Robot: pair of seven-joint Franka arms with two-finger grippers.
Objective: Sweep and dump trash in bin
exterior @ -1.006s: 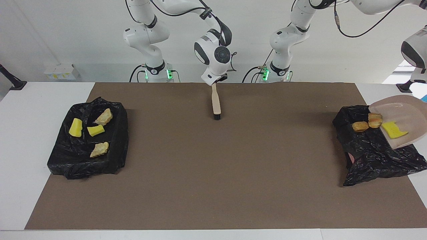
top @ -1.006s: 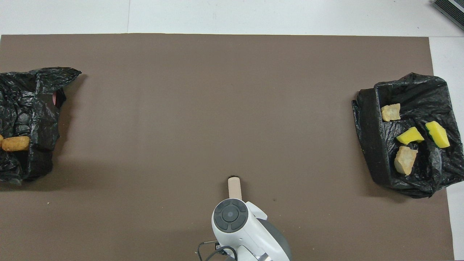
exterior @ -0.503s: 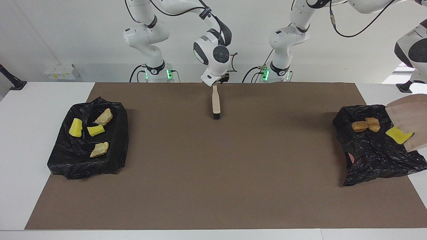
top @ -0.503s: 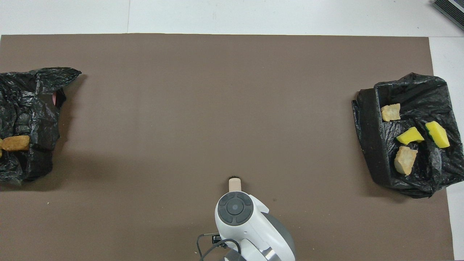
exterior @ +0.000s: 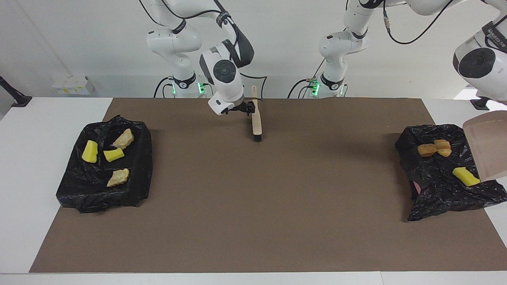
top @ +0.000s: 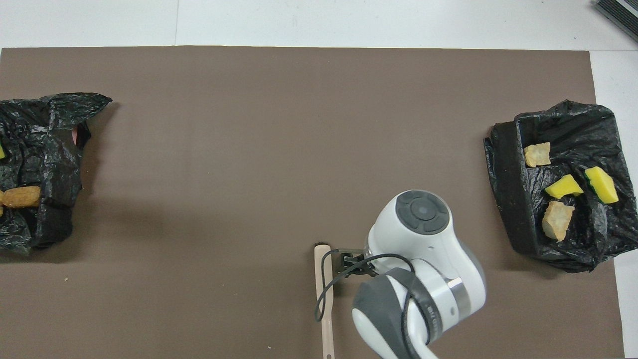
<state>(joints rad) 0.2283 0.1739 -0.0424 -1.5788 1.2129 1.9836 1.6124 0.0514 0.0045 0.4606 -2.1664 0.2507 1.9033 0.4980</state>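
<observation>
The trash lies in two black-bagged bins. In the bin [exterior: 435,190] at the left arm's end are two brown pieces [exterior: 435,149] and a yellow sponge [exterior: 466,176]. A beige dustpan [exterior: 489,150] hangs steeply tilted over that bin's edge, under the left arm's hand [exterior: 479,67]; the left gripper itself is out of view. The brush [exterior: 256,118] has its bristles on the mat and its handle points toward the robots. My right gripper [exterior: 244,107] is open just beside the handle, not holding it. From overhead the brush [top: 324,299] is free of the right gripper [top: 349,263].
The bin [exterior: 103,196] at the right arm's end holds several pieces, yellow [exterior: 90,151] and tan [exterior: 118,177]. The brown mat [exterior: 253,206] covers the table between the bins. From overhead the bins sit at the mat's two ends [top: 503,189] [top: 45,124].
The right gripper opened, let go of the brush and moved just beside its handle. The dustpan tipped steeper, and the yellow sponge and one brown piece slid into the bin.
</observation>
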